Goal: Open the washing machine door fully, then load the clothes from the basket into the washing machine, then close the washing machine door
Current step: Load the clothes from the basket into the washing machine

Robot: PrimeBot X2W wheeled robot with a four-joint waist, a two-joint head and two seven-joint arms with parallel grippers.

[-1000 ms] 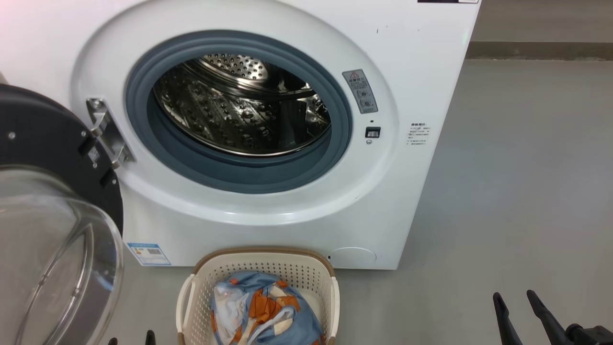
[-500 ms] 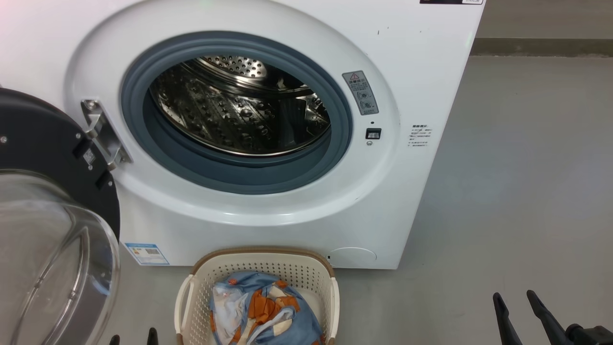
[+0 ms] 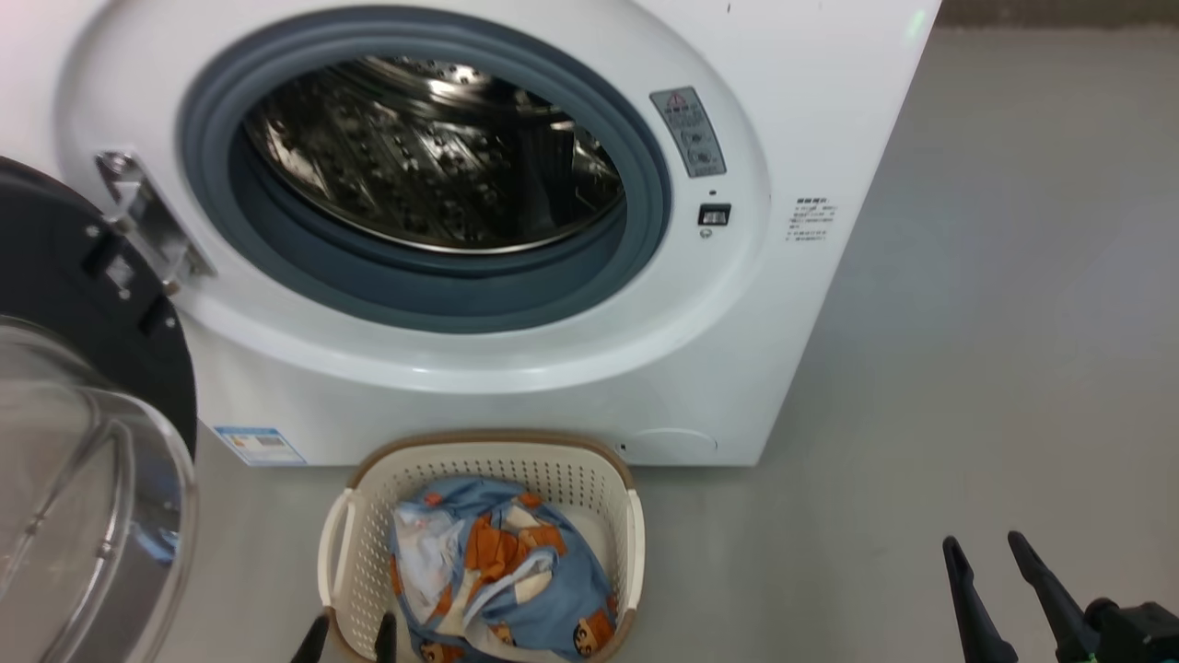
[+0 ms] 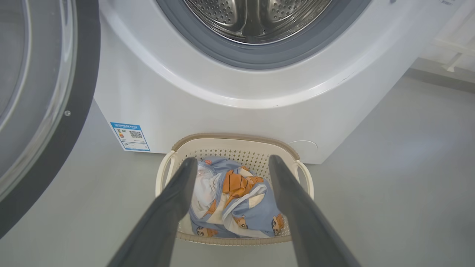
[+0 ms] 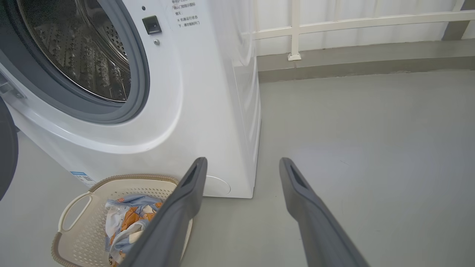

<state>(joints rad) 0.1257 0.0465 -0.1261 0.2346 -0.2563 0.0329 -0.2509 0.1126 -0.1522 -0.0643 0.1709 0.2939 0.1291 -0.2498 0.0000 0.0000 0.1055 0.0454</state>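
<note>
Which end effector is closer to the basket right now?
Left. The left end effector is at the basket's near-left rim; the right end effector is over bare floor, well off to its right.

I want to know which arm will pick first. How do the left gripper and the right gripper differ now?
The left gripper hovers at the near rim of the basket; the right gripper is off to the side over bare floor. In its wrist view the left gripper frames the clothes; the right gripper frames floor beside the washing machine. Both have their jaws open and hold nothing.
</note>
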